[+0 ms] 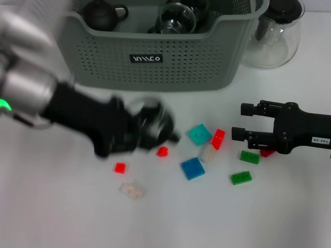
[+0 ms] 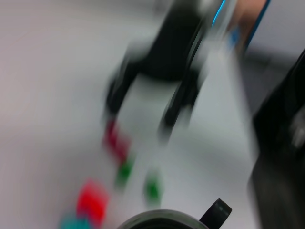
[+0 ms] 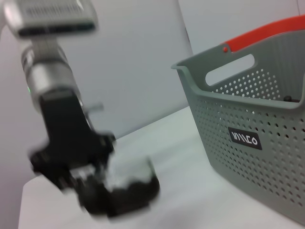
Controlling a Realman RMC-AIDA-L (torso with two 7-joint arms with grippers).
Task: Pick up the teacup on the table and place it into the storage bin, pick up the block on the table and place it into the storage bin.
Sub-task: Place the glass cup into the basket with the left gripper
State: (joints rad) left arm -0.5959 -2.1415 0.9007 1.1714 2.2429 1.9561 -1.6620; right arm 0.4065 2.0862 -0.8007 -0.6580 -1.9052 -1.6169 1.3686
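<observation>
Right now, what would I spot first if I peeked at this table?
First, the left gripper, a big black arm reaching in from the left with a clear teacup at its tip, just in front of the storage bin. Next, the bright blocks scattered across the white table. The right gripper waits open beside them on the right.

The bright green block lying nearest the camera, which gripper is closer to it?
Right. The right gripper hovers just behind the green block; the left gripper is well off to the left, around a teacup.
</observation>
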